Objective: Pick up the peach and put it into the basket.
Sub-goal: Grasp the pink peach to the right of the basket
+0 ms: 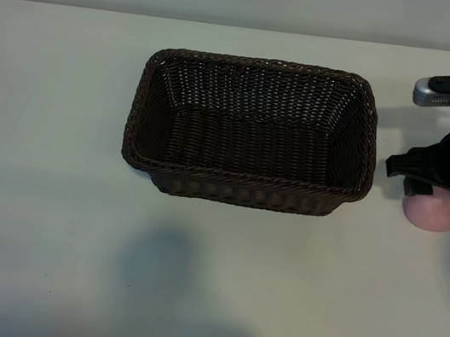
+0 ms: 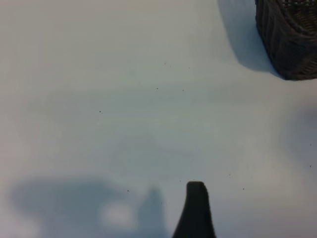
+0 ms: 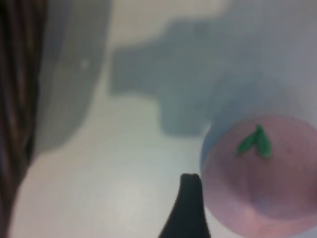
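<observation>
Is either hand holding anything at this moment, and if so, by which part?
Nothing is held. The right hand is open just above the peach, which sits on the table beside the basket.

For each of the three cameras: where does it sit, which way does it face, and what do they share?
Exterior: steeply above the table, showing basket, peach and right gripper.
Left wrist: on the idle left arm, facing bare table, one fingertip visible.
Right wrist: looking down on the peach, one fingertip beside it.
Shared: every view catches the basket.
</observation>
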Motion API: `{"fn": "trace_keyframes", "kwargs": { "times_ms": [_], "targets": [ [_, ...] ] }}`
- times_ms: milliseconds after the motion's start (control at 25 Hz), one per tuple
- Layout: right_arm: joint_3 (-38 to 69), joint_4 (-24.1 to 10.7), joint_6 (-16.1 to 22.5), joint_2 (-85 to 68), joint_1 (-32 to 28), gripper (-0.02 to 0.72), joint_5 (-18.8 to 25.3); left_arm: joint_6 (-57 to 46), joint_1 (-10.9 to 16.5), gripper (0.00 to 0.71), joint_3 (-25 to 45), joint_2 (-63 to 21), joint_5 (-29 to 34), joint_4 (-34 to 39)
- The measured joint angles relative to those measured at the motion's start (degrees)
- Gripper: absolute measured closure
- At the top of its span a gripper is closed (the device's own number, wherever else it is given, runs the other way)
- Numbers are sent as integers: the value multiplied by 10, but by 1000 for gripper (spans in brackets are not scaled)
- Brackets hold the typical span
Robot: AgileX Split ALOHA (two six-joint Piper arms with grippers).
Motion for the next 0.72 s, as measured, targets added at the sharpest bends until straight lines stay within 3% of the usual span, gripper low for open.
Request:
{"fn": "trace_keyframes", "kwargs": {
  "times_ms": [240,360,480,640,720],
  "targets": [
    [0,-41,31,25,0,111,-3,1,0,116,0,0,0,0],
    [0,-44,36,33,0,160,-4,1,0,116,0,0,0,0],
    [-1,-47,53,39,0,303,0,1,0,116,0,0,0,0],
    [-3,-65,76,40,0,582,7,1,0,116,0,0,0,0],
    [-8,-68,78,39,0,641,13,1,0,116,0,0,0,0]
  ]
}}
